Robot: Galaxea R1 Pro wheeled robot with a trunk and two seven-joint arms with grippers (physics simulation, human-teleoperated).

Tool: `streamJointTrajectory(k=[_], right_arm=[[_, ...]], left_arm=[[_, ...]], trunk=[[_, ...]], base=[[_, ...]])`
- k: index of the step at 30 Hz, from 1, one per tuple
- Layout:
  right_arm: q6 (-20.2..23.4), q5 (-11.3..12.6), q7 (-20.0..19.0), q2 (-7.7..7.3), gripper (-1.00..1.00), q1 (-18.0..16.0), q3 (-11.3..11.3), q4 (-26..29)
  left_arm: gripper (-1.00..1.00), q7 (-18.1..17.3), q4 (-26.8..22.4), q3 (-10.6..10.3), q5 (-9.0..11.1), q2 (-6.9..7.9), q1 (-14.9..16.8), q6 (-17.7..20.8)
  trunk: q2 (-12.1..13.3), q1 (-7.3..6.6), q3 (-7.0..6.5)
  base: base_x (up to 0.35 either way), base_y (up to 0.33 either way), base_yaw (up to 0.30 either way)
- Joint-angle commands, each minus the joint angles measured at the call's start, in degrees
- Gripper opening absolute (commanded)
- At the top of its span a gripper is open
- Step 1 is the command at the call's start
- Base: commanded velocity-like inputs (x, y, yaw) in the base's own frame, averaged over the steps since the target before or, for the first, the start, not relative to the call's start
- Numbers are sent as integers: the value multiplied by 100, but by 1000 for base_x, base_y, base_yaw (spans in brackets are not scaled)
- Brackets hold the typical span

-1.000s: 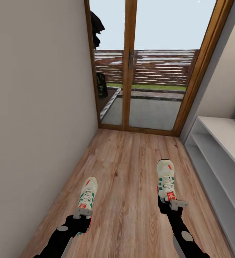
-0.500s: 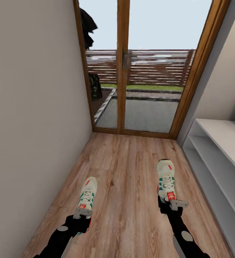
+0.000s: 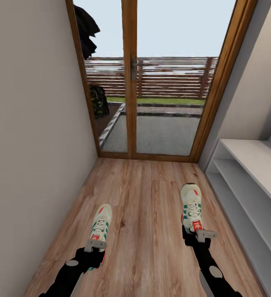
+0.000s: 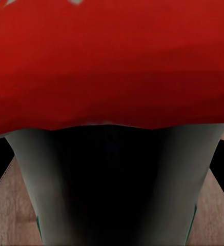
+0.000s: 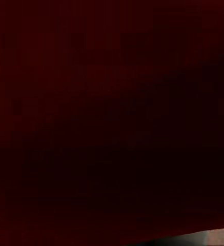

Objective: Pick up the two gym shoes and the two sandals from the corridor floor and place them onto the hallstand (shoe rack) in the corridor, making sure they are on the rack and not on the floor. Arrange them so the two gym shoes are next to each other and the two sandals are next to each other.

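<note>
Left gripper (image 3: 95, 246) clamped on heel of left gym shoe (image 3: 100, 225); shoe carried toe-forward above corridor floor (image 3: 148, 198), near the grey wall (image 3: 32, 136). Red tongue of that shoe pressed up close in left wrist view (image 4: 112, 61), dark opening beneath it. Right gripper (image 3: 196, 237) clamped on heel of right gym shoe (image 3: 191, 206), likewise toe-forward above the planks. Right wrist view dark red throughout, tongue (image 5: 112, 102) hard against lens. Shoes well apart, one per arm, roughly parallel. Hallstand (image 3: 255, 165) at right of corridor, pale grey-white, two open shelf levels visible. Glazed door (image 3: 152, 82) with wooden frame at far end, fence and lawn beyond.
</note>
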State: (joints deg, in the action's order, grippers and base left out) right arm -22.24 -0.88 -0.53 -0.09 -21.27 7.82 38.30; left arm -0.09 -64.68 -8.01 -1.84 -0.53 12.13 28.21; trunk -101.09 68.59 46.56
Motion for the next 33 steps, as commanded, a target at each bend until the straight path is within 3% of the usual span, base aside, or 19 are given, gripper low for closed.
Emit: streamJointTrajectory(k=[1,14,17,21,33], right_arm=[[0,0,0,0,-100,0,0,2],[0,-8,-10,0,-100,-3,0,-5],[99,-12,-28,75,-100,-100,-100,-107],[96,-10,-30,56,-100,-101,-77,-119],[-269,10,-30,35,-100,51,-53,-518]], left_arm=[[-100,0,0,0,-1,0,0,0],[-100,0,0,-2,0,0,0,0],[-100,-42,102,96,13,-5,-98,-98],[-100,-35,217,229,16,7,-229,-96],[-100,-24,504,-104,-7,1,-188,251]], trunk=[[0,0,0],[0,0,0],[0,0,0],[0,0,0],[0,0,0]], base=[[327,0,-4],[326,121,0],[0,0,0],[0,0,0],[0,0,0]])
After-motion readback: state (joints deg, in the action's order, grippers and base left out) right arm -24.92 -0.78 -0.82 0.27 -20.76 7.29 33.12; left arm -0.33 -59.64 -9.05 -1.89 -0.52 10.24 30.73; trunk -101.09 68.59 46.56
